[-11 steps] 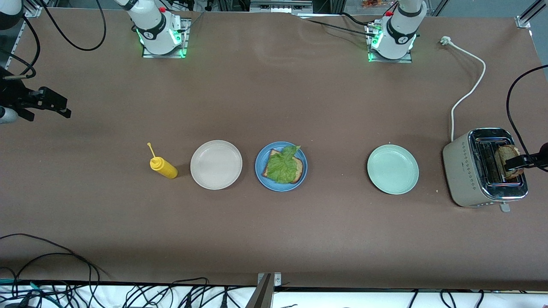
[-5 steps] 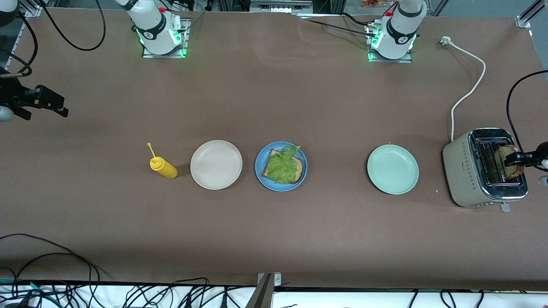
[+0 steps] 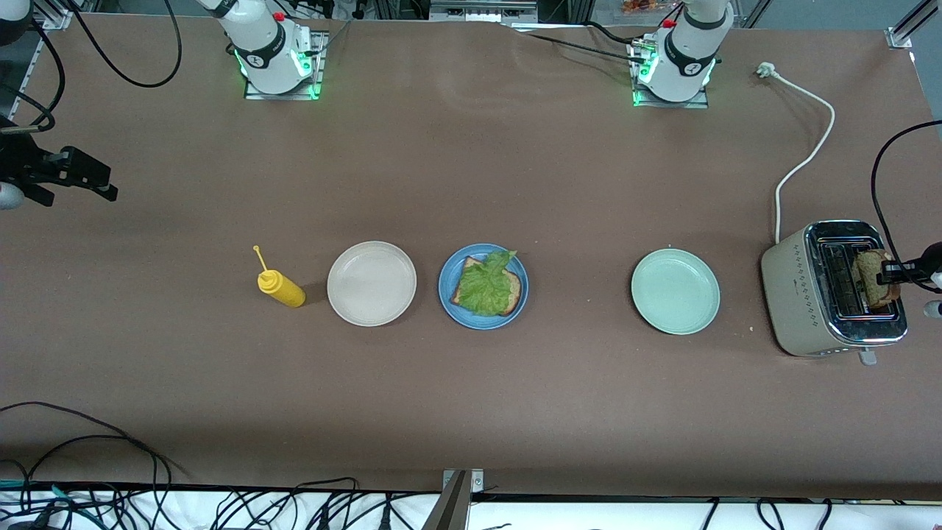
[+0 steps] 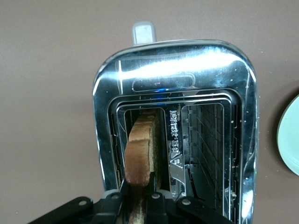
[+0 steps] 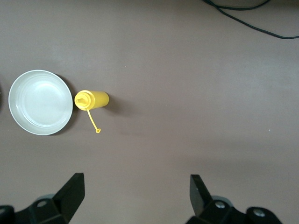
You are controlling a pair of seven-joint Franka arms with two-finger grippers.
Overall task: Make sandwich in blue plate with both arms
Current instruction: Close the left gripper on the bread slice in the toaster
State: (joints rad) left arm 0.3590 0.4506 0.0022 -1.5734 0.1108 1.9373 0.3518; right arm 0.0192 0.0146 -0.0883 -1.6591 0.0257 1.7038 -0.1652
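Observation:
The blue plate (image 3: 450, 293) sits mid-table with one bread slice (image 3: 517, 287) on it and a ruffled lettuce leaf (image 3: 486, 285) lying on that slice. A second bread slice (image 3: 873, 278) (image 4: 141, 149) stands upright in the toaster (image 3: 813, 294) (image 4: 177, 70) slot at the left arm's end of the table. My left gripper (image 3: 887, 276) (image 4: 140, 192) is over the toaster and shut on that slice's upper edge. My right gripper (image 3: 99, 184) (image 5: 135, 196) waits open and empty over bare table at the right arm's end.
A beige plate (image 3: 372, 283) (image 5: 41, 102) and a yellow mustard bottle (image 3: 281, 287) (image 5: 92, 100) lie beside the blue plate toward the right arm's end. A mint-green plate (image 3: 675, 291) (image 4: 290, 135) sits between blue plate and toaster. The toaster's white cord (image 3: 806, 158) trails toward the bases.
My left gripper's jaws have closed from wide open onto the bread slice in the toaster. My right gripper stayed still.

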